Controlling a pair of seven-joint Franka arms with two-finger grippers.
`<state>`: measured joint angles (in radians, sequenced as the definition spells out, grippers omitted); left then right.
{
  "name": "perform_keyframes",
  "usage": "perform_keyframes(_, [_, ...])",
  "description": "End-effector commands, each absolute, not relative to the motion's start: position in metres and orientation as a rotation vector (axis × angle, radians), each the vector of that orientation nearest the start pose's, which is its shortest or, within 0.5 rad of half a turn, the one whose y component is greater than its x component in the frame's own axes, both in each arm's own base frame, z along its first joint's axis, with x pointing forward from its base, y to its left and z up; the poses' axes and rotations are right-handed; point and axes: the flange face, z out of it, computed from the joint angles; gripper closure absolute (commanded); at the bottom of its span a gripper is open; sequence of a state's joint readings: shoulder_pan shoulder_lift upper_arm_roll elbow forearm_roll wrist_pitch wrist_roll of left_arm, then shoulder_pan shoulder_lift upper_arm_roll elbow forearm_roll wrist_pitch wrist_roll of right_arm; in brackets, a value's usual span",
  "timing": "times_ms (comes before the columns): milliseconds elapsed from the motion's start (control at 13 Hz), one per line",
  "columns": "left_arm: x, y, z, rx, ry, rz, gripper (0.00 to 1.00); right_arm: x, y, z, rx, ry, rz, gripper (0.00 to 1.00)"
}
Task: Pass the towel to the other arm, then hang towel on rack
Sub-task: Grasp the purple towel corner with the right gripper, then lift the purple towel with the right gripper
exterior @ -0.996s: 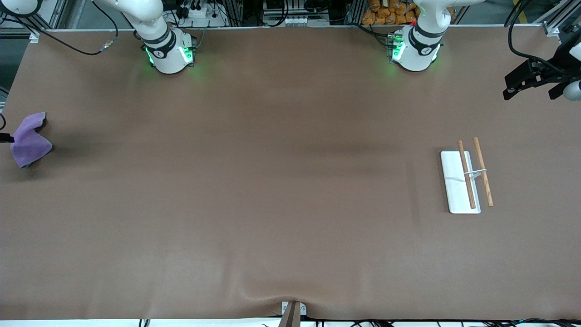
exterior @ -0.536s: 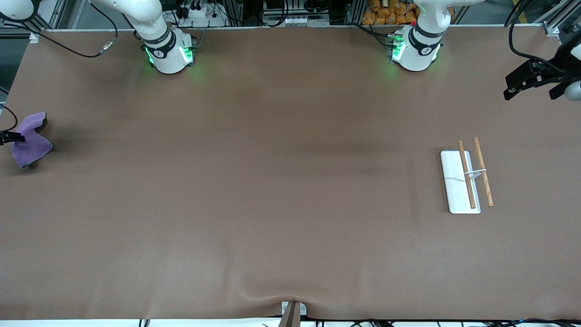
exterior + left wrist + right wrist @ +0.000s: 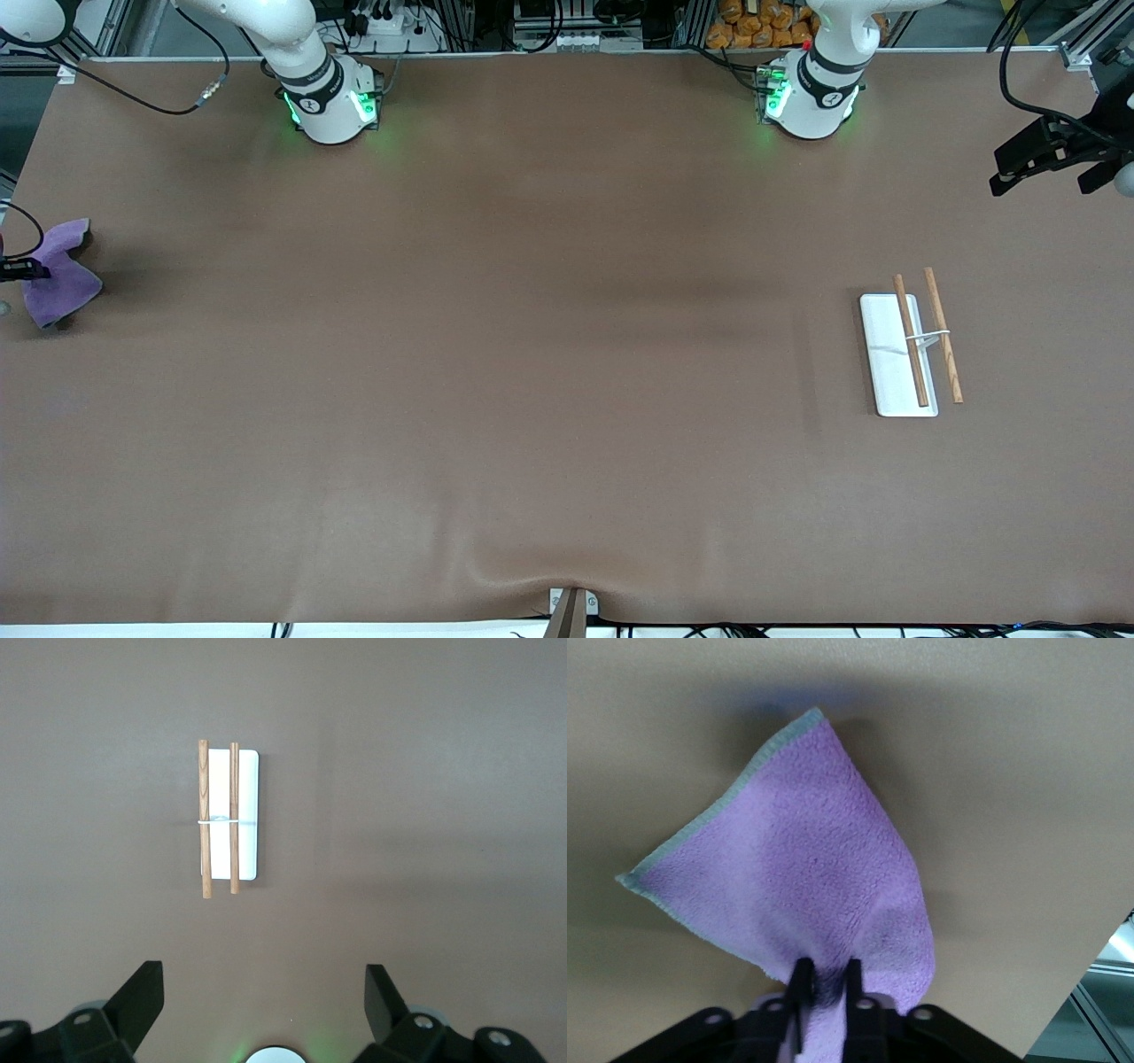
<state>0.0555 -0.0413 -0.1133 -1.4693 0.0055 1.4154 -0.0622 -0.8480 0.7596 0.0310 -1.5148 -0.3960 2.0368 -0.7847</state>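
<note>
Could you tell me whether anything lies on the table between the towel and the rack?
Nothing visible does. The right gripper pinches the towel at its end of the table; bare table runs to the rack. The left gripper waits open.

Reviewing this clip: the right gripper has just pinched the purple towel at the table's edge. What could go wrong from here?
The right gripper is shut on the towel at only a small bunched fold, so it may slip out when lifted. The towel lies loose and crumpled, which could leave the left gripper, open and waiting above the rack, no clean edge to take. The rack's rods are thin and close together, so draping may miss.
</note>
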Motion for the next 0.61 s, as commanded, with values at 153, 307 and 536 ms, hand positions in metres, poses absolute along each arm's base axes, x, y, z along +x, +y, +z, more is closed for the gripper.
perform_keyframes(153, [0.521, -0.038, 0.682, -3.144, 0.026, 0.020, 0.00, 0.450, -0.518, 0.201, -3.091, -0.346, 0.615, 1.00])
perform_keyframes(307, [0.524, -0.042, 0.682, -3.145, 0.038, -0.001, 0.00, 0.457, -0.506, 0.218, -3.021, -0.305, 0.697, 1.00])
perform_keyframes(536, [0.525, -0.044, 0.683, -3.149, 0.044, -0.016, 0.00, 0.486, -0.475, 0.258, -2.925, -0.306, 0.825, 1.00])
